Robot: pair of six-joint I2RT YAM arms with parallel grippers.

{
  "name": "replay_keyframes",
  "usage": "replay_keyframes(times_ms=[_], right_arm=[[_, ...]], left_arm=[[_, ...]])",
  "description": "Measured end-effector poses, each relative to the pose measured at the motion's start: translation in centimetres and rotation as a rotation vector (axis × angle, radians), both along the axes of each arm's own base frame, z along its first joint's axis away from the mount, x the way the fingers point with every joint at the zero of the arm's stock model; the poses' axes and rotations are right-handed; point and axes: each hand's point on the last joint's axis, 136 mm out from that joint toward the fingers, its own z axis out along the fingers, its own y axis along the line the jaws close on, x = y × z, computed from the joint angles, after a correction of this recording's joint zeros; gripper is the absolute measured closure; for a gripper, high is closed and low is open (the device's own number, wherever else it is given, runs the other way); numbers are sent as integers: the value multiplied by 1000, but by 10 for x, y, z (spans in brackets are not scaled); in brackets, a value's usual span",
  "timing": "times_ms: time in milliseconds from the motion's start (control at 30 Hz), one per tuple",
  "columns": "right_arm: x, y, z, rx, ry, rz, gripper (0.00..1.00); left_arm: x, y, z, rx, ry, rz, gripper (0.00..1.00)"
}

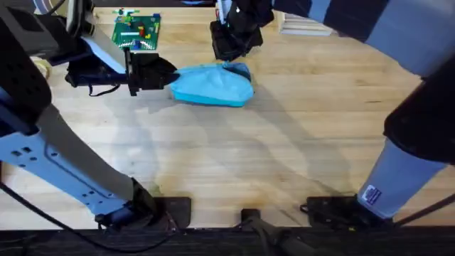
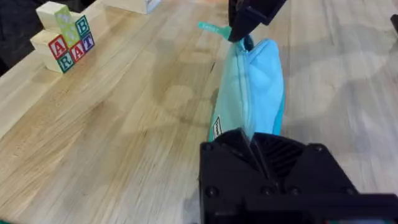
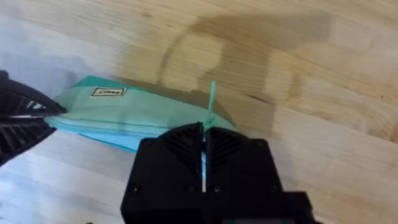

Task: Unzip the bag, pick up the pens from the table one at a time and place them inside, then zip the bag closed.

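Note:
The light blue bag lies on the table at the back middle, held stretched between both grippers. My left gripper is shut on the bag's left end, fingers pinching the fabric at the zipper line. My right gripper stands over the bag's right end, shut on the thin teal zipper pull, which rises from the bag. In the left wrist view the zipper line looks closed along its visible length, with the right gripper at its far end. The pens are out of view.
A green board with small coloured parts lies at the back left, with black cables beside the left gripper. Stacked alphabet blocks stand off to one side of the bag. A white tray sits at the back right.

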Motion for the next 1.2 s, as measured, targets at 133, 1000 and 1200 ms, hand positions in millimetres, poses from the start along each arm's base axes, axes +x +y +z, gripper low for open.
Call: replay_keyframes(times_ms=[133, 1000, 1200], right_arm=[[-2, -7, -2, -21, 17, 5, 971], [0, -92, -14, -101, 176, -141, 971], [0, -98, -17, -94, 202, -153, 970]], left_arm=[[0, 0, 0, 2, 1, -1, 959], [-1, -4, -1, 4, 6, -15, 959], [-1, -4, -1, 4, 6, -15, 959]])
